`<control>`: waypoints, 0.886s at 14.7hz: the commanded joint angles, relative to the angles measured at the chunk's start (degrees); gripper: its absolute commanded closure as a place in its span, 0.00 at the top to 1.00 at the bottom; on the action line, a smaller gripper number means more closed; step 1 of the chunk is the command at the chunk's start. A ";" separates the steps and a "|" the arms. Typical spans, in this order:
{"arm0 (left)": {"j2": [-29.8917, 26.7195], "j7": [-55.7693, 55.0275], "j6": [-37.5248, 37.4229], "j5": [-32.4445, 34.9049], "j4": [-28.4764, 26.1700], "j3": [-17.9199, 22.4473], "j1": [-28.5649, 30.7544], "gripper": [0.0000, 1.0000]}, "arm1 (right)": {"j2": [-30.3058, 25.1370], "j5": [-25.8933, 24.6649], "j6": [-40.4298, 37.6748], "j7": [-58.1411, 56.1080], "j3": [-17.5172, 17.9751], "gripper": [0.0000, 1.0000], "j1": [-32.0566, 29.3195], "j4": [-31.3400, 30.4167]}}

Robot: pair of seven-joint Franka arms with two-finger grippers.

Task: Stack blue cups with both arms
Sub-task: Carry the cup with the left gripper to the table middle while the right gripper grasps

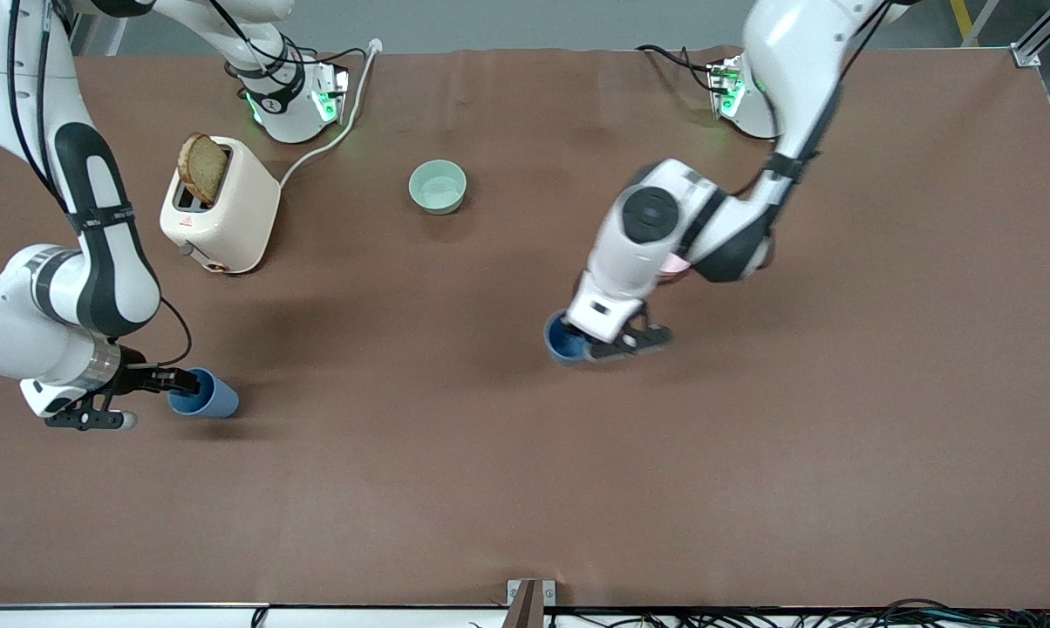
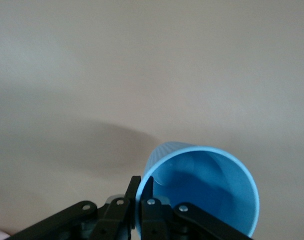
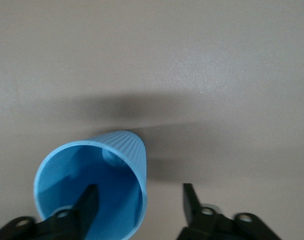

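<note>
One blue cup [image 1: 564,340] is near the table's middle. My left gripper [image 1: 588,347] is shut on its rim, one finger inside and one outside, as the left wrist view shows on the cup [image 2: 206,190] at the gripper [image 2: 142,187]. The other blue cup [image 1: 204,397] is on the table at the right arm's end. My right gripper [image 1: 180,384] is open at its mouth. In the right wrist view one finger is inside that cup [image 3: 102,170] and one outside, the gripper [image 3: 139,197] straddling the wall without pinching it.
A cream toaster [image 1: 224,209] with a slice of bread stands near the right arm's base, its white cable running to the table's edge. A pale green bowl [image 1: 438,187] sits mid-table, farther from the camera. A pink bowl [image 1: 675,267] is mostly hidden under the left arm.
</note>
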 commanded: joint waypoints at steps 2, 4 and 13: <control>0.13 -9.56 2.58 4.79 -5.36 0.74 -5.25 0.00 | 0.61 2.06 0.40 -1.60 0.34 0.05 -0.94 0.81; -0.14 -12.73 7.05 8.49 -9.67 0.56 -5.96 0.00 | 0.70 2.15 0.31 -1.60 0.34 0.04 -1.11 1.16; -7.34 -1.89 -25.73 8.94 10.92 1.09 0.44 1.00 | -8.68 1.62 -15.40 2.06 0.69 0.04 2.92 5.74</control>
